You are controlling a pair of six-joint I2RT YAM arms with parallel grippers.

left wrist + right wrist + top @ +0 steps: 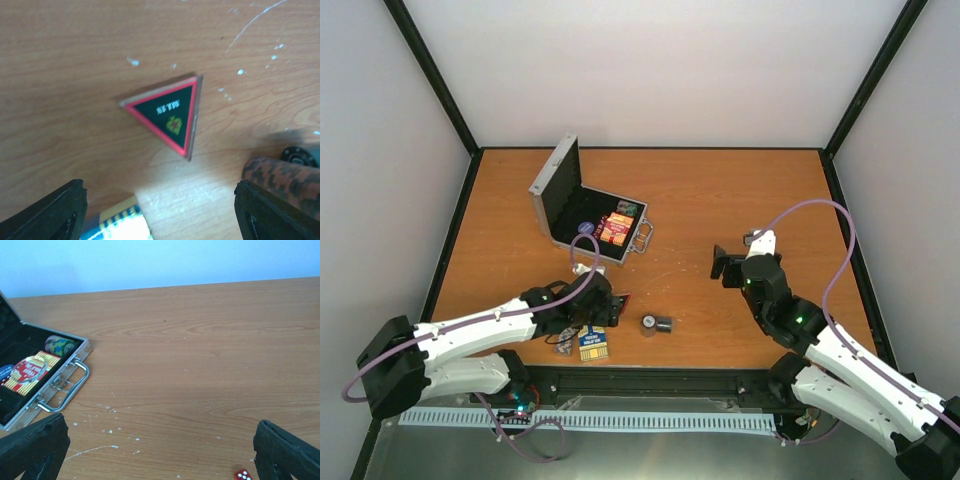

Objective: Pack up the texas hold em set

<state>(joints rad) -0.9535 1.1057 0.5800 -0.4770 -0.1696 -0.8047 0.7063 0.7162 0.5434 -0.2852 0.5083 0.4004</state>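
Top external showed the job partly done. The small silver aluminium case (555, 180) stood open at about eleven o'clock from the middle of the wooden table (740, 190), with its lid raised. In its black lining lay a red-and-yellow card box (615, 229), a round blue button (585, 228) and some green-striped chips (625, 208). By my judgement, six things were left to pack. The red-edged black triangle (167, 116), a yellow-and-blue card box (592, 343) and some short rolls of chips (655, 324) all lay on the wood near six o'clock. The small red die (242, 474) sat at five o'clock in the right wrist view. My left gripper (160, 200) hung low over the triangle, pointing down, with its fingers spread wide and grasping nothing. The triangle lay flat at twelve o'clock from the gap, and neither finger touched it. My right gripper (160, 450) was likewise released and empty. It was held high above the table at three o'clock and faced the case at its ten o'clock, well apart from it. The lid had yet to be closed.
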